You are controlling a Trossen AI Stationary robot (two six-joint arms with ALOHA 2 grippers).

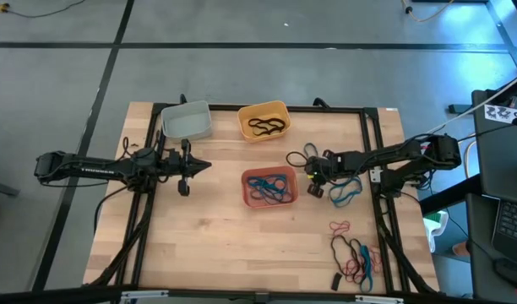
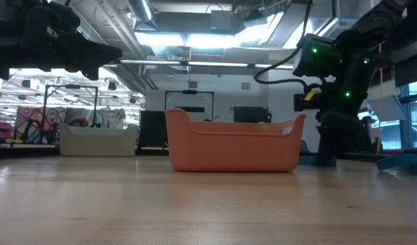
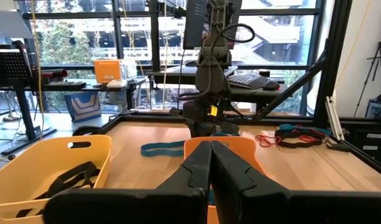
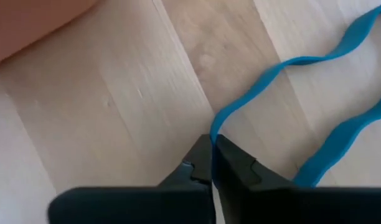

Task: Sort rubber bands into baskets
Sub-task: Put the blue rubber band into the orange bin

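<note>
Just right of the table's middle, just beside the salmon-red basket (image 1: 269, 187): right gripper (image 4: 212, 149), fingers pressed together on a blue rubber band (image 4: 302, 93) that lies on the bare wood, its loop trailing away across the boards.

Left gripper (image 3: 210, 155): hovers over the left half of the table, near the pale grey basket (image 1: 187, 121), fingers fully closed, nothing between them. White lettering runs along the left arm (too small to read with certainty).

Baskets: pale grey and yellow-orange basket (image 1: 264, 121) side by side along the far edge; the salmon-red one at the table's middle. Black bands (image 1: 267, 127) lie in the yellow-orange basket, blue and teal bands (image 1: 270, 187) in the salmon-red one.

Loose stock: a tangle of red, black and blue bands (image 1: 353, 253) near the right front corner; several more around the right gripper.
</note>
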